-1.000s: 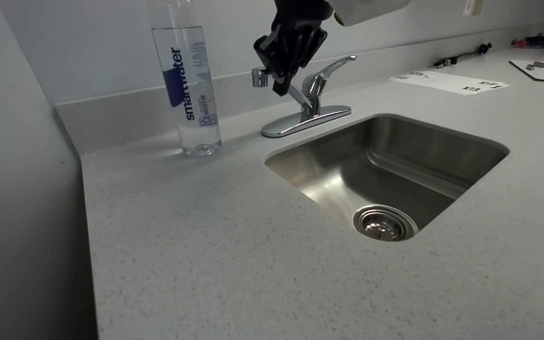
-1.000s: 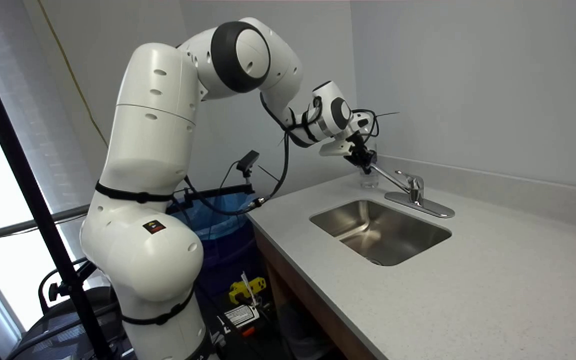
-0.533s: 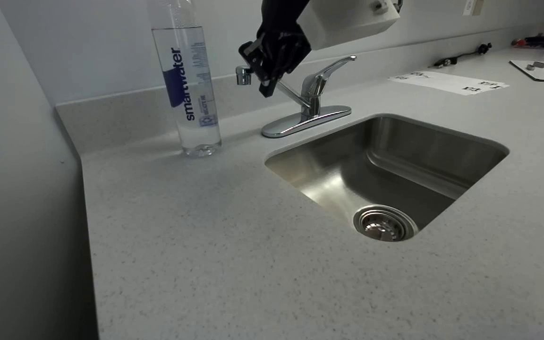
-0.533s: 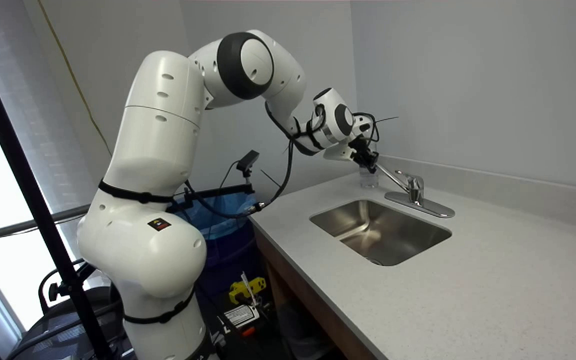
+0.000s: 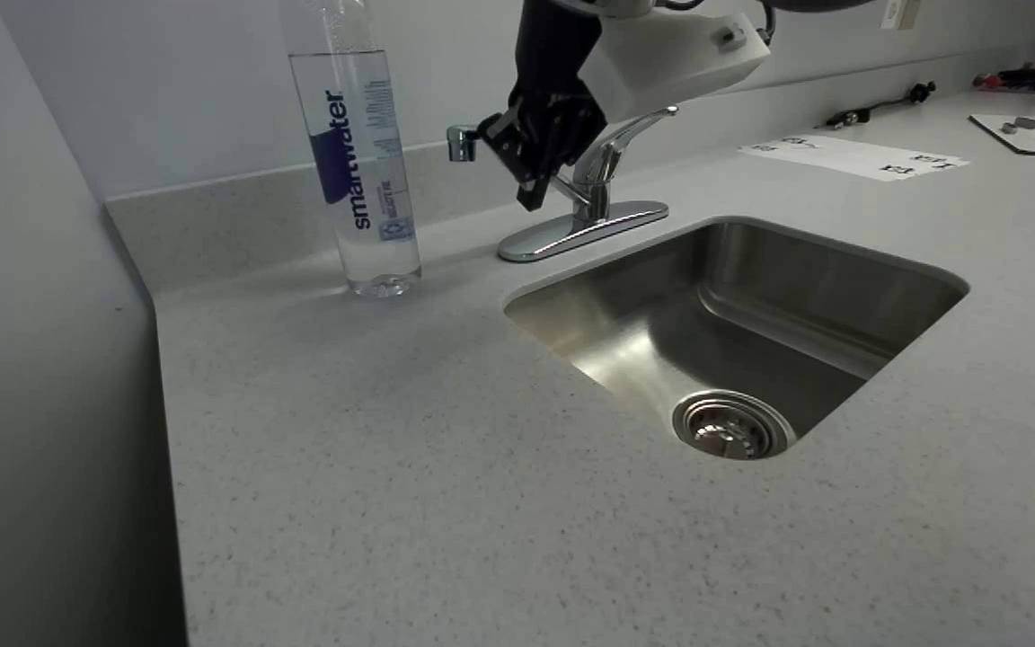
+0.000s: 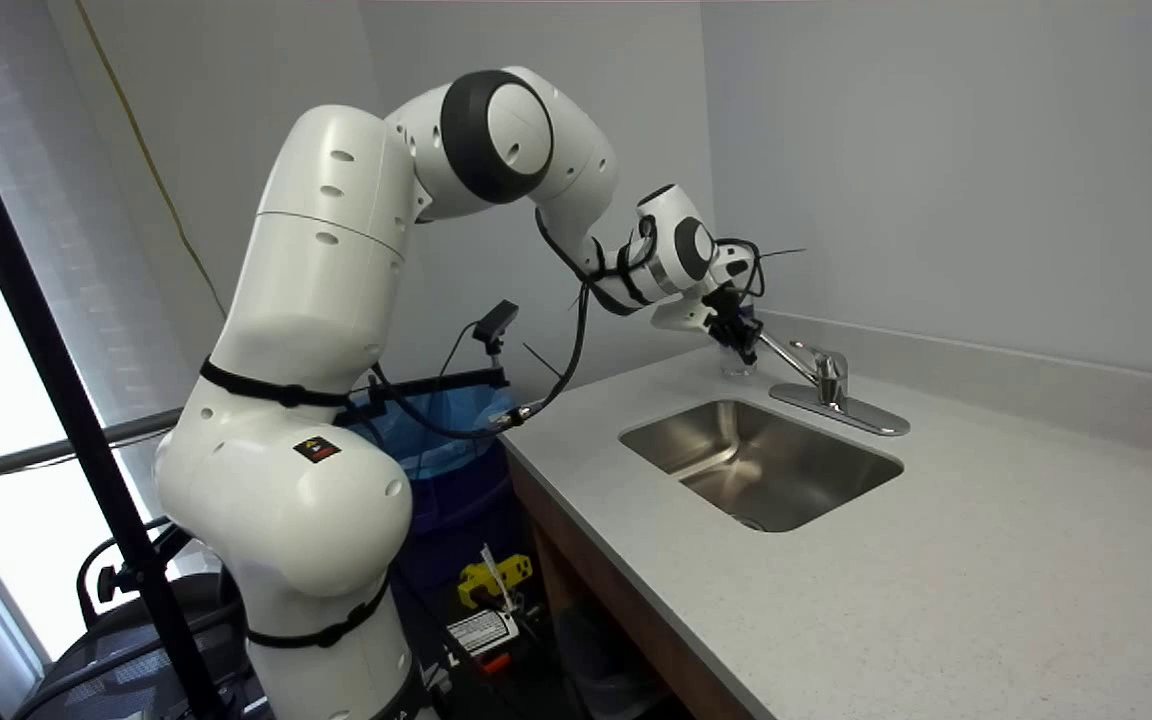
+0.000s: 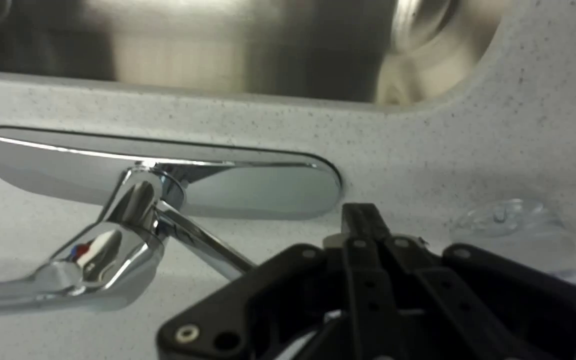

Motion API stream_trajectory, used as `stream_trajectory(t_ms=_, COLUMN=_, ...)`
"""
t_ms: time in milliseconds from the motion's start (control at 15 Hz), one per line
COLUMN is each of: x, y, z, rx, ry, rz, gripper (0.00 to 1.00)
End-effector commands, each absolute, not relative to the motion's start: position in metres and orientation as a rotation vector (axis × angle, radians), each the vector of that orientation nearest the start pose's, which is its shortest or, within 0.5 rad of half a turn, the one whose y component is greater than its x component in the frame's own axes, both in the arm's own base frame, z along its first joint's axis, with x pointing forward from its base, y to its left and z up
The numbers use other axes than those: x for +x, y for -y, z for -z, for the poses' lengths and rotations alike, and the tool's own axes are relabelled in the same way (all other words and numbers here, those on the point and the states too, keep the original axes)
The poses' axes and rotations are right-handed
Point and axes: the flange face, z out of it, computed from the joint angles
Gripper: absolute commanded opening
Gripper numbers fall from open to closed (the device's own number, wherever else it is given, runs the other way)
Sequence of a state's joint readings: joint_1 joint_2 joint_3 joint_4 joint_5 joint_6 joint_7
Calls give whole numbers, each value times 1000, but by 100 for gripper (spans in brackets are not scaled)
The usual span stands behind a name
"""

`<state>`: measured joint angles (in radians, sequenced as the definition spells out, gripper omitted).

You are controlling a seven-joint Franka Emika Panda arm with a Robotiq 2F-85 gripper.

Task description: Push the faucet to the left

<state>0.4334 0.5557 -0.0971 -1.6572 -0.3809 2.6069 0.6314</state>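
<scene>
- Wrist view: chrome faucet (image 7: pixel 128 250) at left, its oval base plate (image 7: pixel 268 192) flat on the speckled counter (image 7: pixel 278 122), alongside the sink (image 7: pixel 183 65).
- Spout (image 7: pixel 205 243) slants from the faucet body down to the right and runs out of sight behind the gripper (image 7: pixel 365 218), black, entering from the bottom edge.
- Gripper's two fingertips together, ending just beside the rounded right end of the base plate.
- Lever handle (image 7: pixel 18 295) reaches the left edge; small red-and-blue mark (image 7: pixel 80 251) near where it leaves the body.
- In an exterior view, spout tip (image 5: pixel 462 144) shows past the gripper, on the side nearer the bottle (image 5: pixel 360 171); a bare length appears again close to the faucet body. Contact between gripper and spout: cannot tell.
- Bottle clear, upright on the counter, label reading "smartwater", top out of frame; near the base plate but apart from it. Blurred at right in the wrist view.
- In both exterior views the faucet stands between sink and backsplash (image 6: pixel 936 362).
- White arm (image 6: pixel 276 300) arches over in an exterior view and slopes down to the gripper, which hides part of the bottle.
- Printed sheets (image 5: pixel 854 157) lie on the counter, well apart from the bottle.
</scene>
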Motion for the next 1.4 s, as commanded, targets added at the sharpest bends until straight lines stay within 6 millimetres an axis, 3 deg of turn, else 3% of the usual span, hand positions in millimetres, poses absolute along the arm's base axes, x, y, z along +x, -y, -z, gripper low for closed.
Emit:
stream_trajectory(t_ms=0, x=661, y=-237, z=-321, rx=-3202, ry=70, rz=577, gripper=0)
stream_trajectory(t_ms=333, x=649, y=-209, z=-311, rx=-3256, ry=118, rz=406, gripper=0)
stream_trajectory(t_ms=733, x=631, y=-178, z=-309, rx=-3244, ry=204, rz=410, gripper=0)
stream_trajectory(t_ms=1333, x=595, y=-144, z=-349, rx=-3149, ry=285, rz=565, gripper=0)
